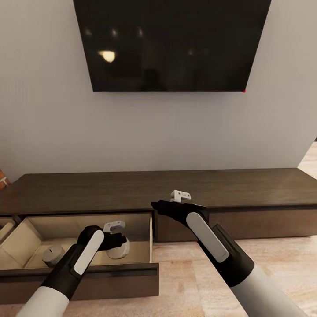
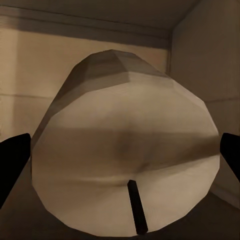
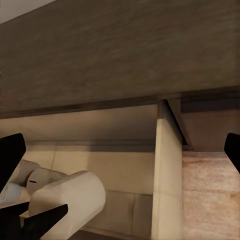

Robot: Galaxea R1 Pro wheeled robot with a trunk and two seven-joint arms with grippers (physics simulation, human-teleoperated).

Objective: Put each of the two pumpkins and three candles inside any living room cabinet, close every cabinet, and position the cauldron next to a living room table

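Observation:
The cabinet (image 1: 246,187) is a long, low dark-brown console against the wall. Its left drawer (image 1: 88,272) stands pulled out, showing a pale beige inside. My left gripper (image 1: 118,243) reaches into that drawer, shut on a cream candle (image 1: 119,251) that is tipped on its side. In the left wrist view this candle (image 2: 125,160) spans the gap between both fingertips (image 2: 12,160), wick toward the camera. A second candle (image 1: 53,254) stands upright on the drawer floor to the left. My right gripper (image 1: 156,205) hovers open and empty at the cabinet's front edge, right of the drawer. In the right wrist view the held candle (image 3: 67,200) lies nearest.
A large black TV (image 1: 171,44) hangs on the wall above the console. Another drawer (image 1: 5,229) at the far left is partly open. Light wooden floor (image 1: 185,273) lies in front of the console, to the right of the open drawer.

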